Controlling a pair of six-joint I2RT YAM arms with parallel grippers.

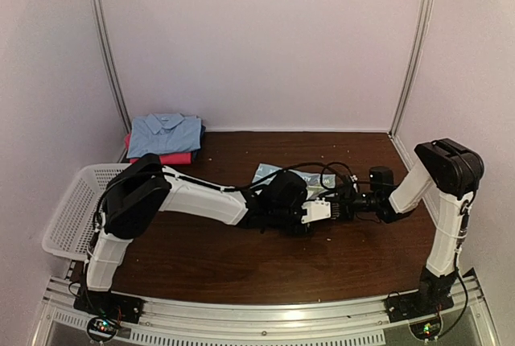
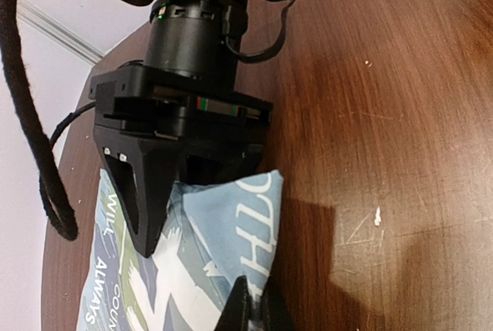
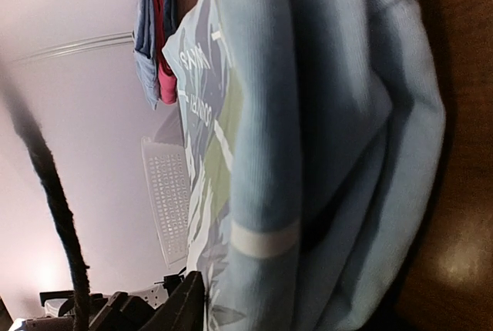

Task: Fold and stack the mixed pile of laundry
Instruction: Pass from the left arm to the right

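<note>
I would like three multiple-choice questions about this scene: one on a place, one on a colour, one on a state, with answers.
1. The white basket stands: A) at the table's left edge; B) at its right edge; C) at its centre.
2. The cloth under the folded collared shirt is: A) green; B) magenta; C) yellow.
3. The left hand is: A) wide open; B) shut; C) out of view.
Answers: 1 A, seen in the top view; 2 B, the magenta cloth shows below the shirt; 3 B, its fingertips meet.
</note>
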